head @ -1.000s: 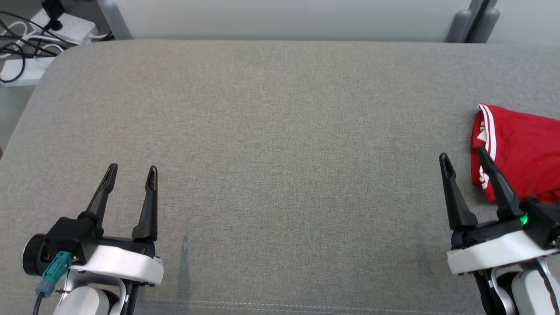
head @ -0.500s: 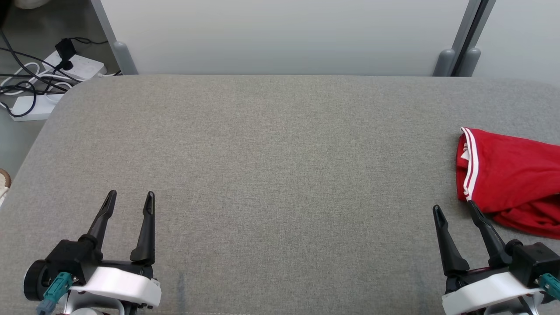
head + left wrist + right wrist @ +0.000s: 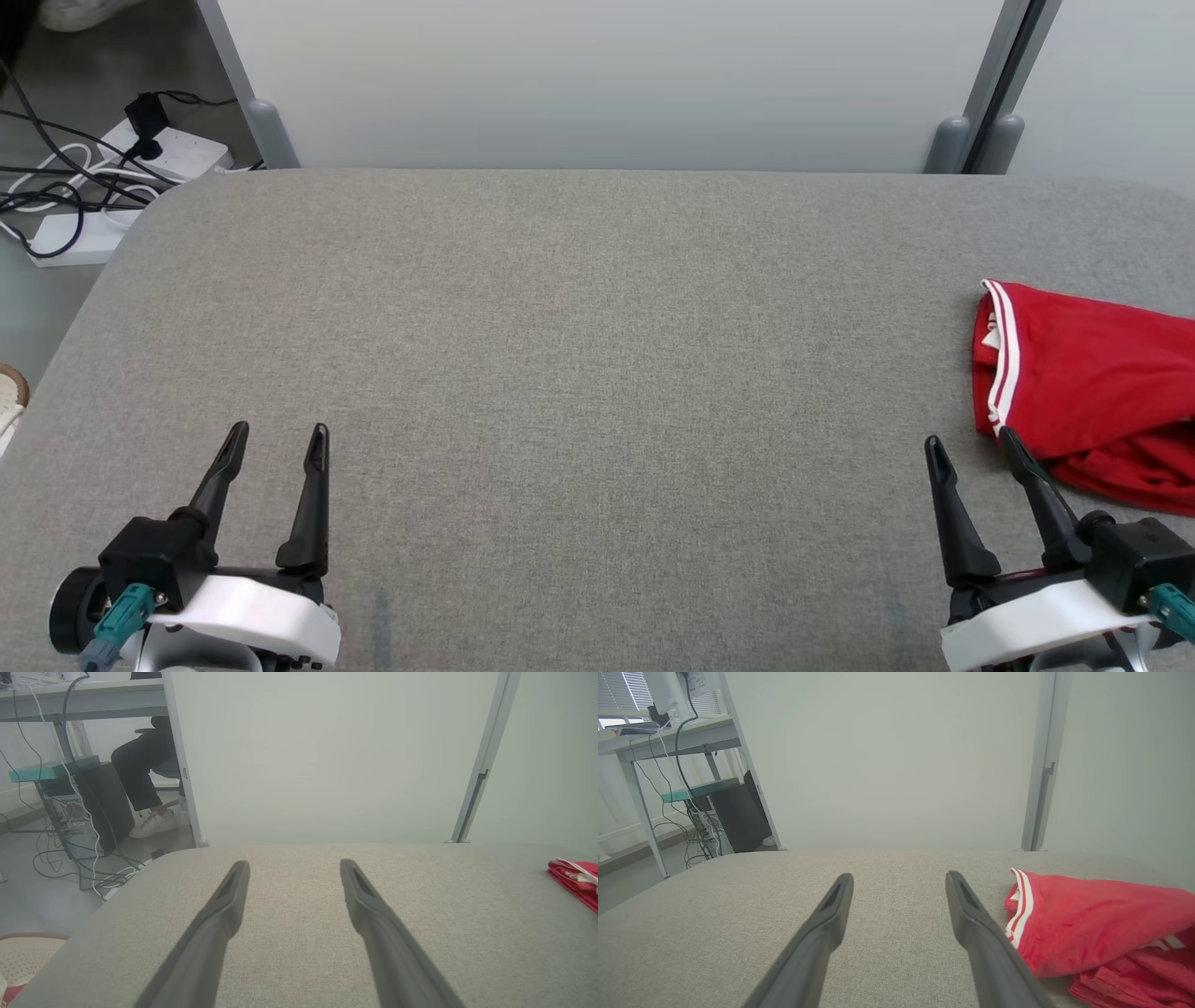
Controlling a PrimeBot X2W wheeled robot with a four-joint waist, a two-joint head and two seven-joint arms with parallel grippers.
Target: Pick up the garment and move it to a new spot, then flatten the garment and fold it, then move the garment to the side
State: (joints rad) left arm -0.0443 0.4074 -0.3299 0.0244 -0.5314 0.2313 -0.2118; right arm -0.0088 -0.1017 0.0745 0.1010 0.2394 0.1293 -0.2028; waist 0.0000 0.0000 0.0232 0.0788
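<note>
A red garment [image 3: 1083, 392] with white stripes along one edge lies bunched and partly folded at the far right of a grey fabric-covered table [image 3: 597, 327], running out past the right border of the head view. The right gripper [image 3: 969, 437] sits at the lower right of that view, its two dark fingers spread wide with nothing between them. The tip of its outer finger reaches the near left corner of the garment, though whether it touches the cloth or stands just clear of it cannot be told. In the right wrist view the same spread fingers point across the table, and the garment [image 3: 1092, 924] lies just beside the outer finger, its striped edge turned toward the gripper and a crumpled fold at its near side. The left gripper [image 3: 280, 429] sits at the lower left of the head view, well apart from the garment, also spread wide and holding nothing, above bare grey fabric. From the left wrist view the garment [image 3: 574, 877] appears as a thin red strip at the far right edge of the table. Behind the table stands a pale partition [image 3: 597, 84] on grey posts. On the floor off the table's far left corner lie a white power strip [image 3: 177, 149] and tangled dark cables [image 3: 47, 196]. The left wrist view shows a seated person's leg and white shoe [image 3: 154, 821] beyond the partition.
</note>
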